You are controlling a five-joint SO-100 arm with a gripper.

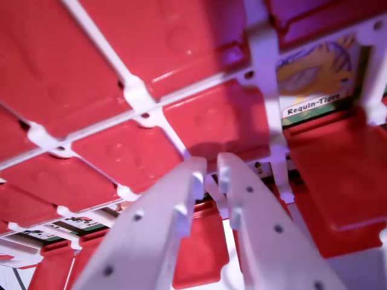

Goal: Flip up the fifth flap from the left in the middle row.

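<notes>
A board of red flaps (115, 54) in a white frame (138, 93) fills the wrist view. Most flaps lie flat, showing plain red backs. At the upper right one picture card (314, 75) shows, labelled "Requin-Tigre", with a red flap (341, 172) lying below it. My white gripper (210, 175) reaches in from the bottom centre. Its fingertips (195, 178) stand a narrow gap apart over the frame bar, just below another red flap (211, 124). Nothing is visibly held between them. A further red flap (202, 248) shows in the gap lower down.
Strips of more picture cards (81, 222) peek out at the lower left between the rows. A pale surface (12, 275) shows at the bottom left corner, past the board's edge.
</notes>
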